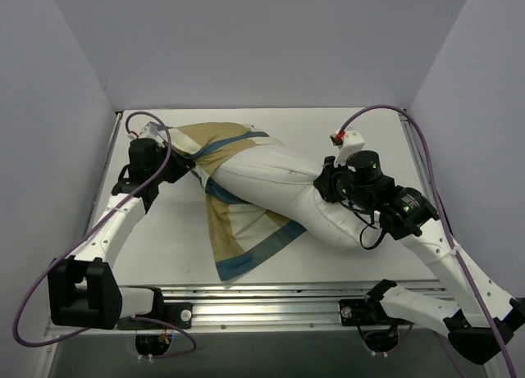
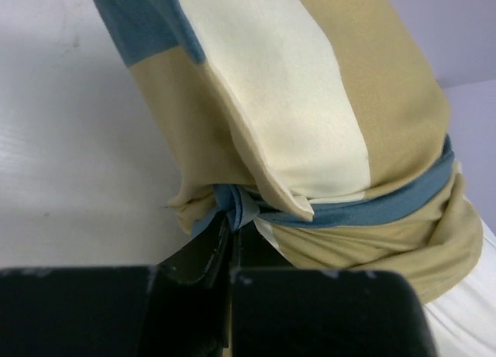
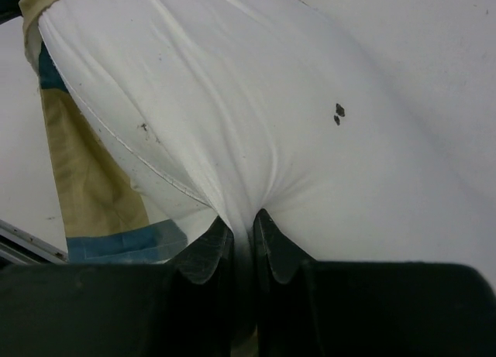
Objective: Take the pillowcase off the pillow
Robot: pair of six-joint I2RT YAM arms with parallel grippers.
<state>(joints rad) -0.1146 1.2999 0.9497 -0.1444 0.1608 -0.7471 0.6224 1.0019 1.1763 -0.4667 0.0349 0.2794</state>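
The white pillow point(image 1: 283, 185) lies across the table, most of it bare. The blue, tan and cream pillowcase point(image 1: 215, 140) still covers its far left end, and a loose flap point(image 1: 238, 239) trails toward the near edge. My left gripper point(image 1: 187, 169) is shut on the bunched blue edge of the pillowcase point(image 2: 232, 206). My right gripper point(image 1: 328, 184) is shut on a pinch of the pillow point(image 3: 248, 140) near its right end; dark specks point(image 3: 339, 113) show on the white cloth. The pillowcase also shows in the right wrist view point(image 3: 93, 187).
White table point(image 1: 164, 239) inside grey-walled enclosure. A metal rail point(image 1: 271, 300) runs along the near edge. Purple cables point(image 1: 385, 110) loop over both arms.
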